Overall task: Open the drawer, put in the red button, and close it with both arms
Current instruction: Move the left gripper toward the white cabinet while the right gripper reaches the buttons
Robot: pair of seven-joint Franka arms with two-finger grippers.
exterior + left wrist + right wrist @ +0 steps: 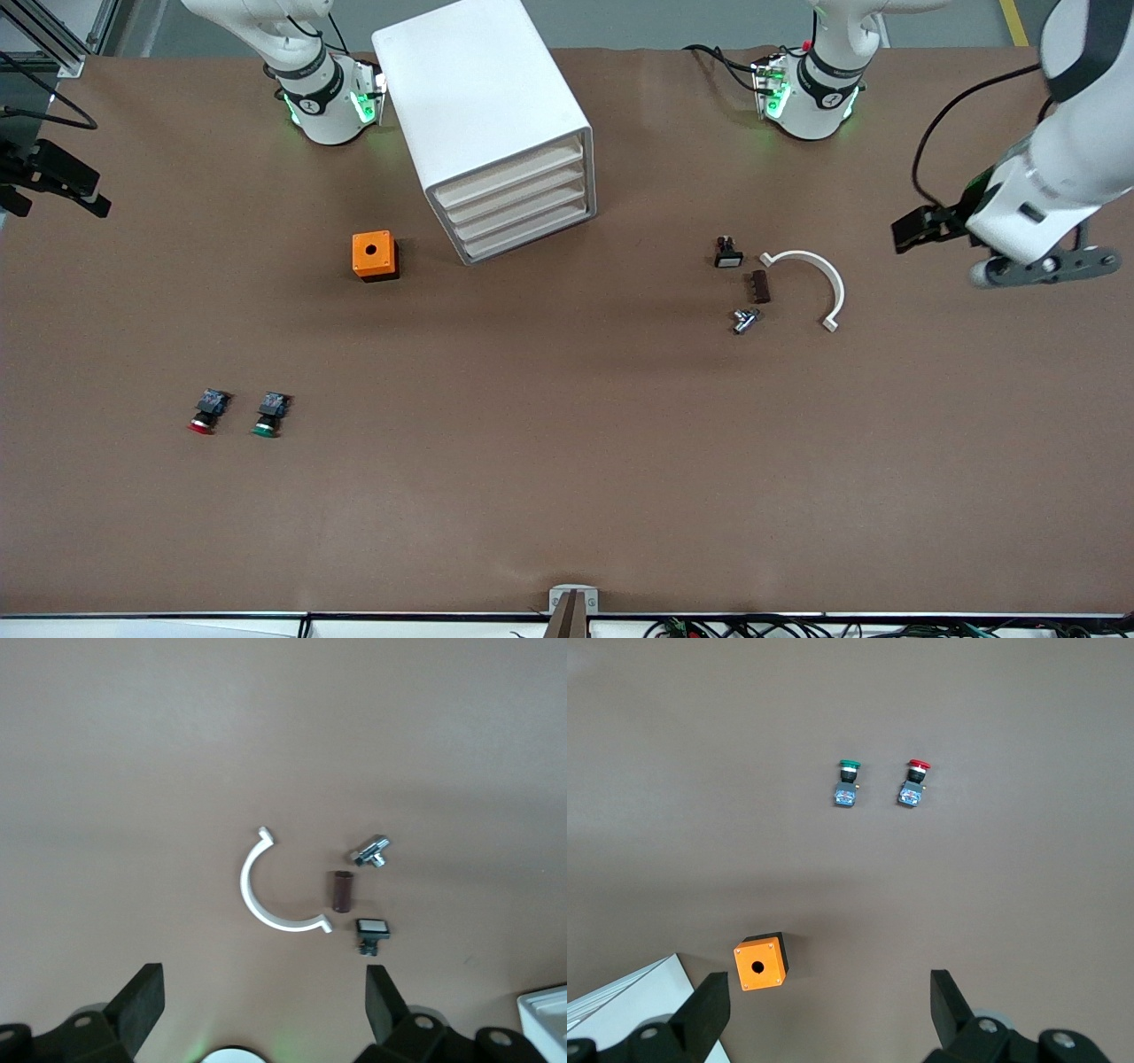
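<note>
The front camera sits high across the table and looks down toward my two bases. My left wrist camera looks straight down from high up on the white curved clip (pixel 266 890), which the front view shows too (pixel 819 283). My right wrist camera looks down from a similar height on the orange box (pixel 760 962), also in the front view (pixel 374 255).

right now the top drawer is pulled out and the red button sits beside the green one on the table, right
Not quite. The front view shows the drawer shut, flush with the three below it. The rest holds: the red button lies beside the green button on the table, and the right wrist view shows the pair too.
</note>
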